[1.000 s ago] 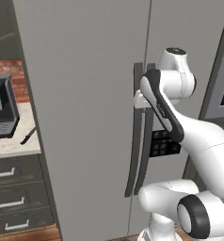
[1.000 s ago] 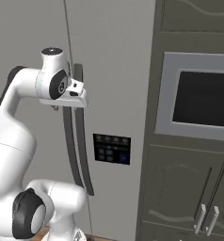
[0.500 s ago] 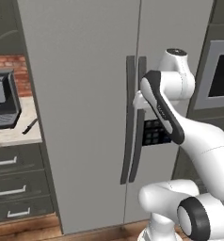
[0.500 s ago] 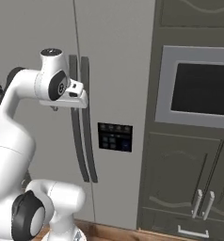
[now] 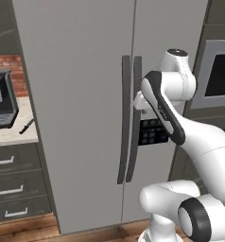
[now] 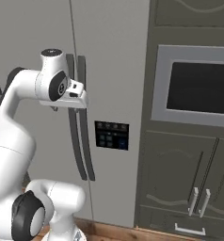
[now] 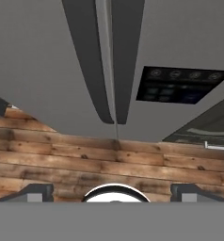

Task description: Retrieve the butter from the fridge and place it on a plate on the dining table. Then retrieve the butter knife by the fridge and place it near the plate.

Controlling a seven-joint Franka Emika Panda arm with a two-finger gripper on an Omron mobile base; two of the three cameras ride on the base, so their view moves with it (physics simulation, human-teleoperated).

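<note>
Two doors of the fridge (image 5: 86, 94) are closed in front of me, so I judge I am at the very first step: opening it to reach the butter, which I suppose is inside, behind the doors. My claw (image 7: 111, 190) is released, its fingertips (image 7: 36, 190) spread wide, and it holds nothing. In the hand view the two dark handles (image 7: 104, 61) rise ahead of and above the claw, not yet between the fingertips; a dark control panel (image 7: 180, 84) lies off to one side of them, and the wooden floor (image 7: 109, 160) is under the claw. From the left base view the claw is raised close before the handles. On the bench (image 5: 10, 134) far to the left of my claw lies a slim dark thing (image 5: 27, 126), probably the butter knife. Next I must bring one handle between the fingertips, clench on it, and pull the door outward.
</note>
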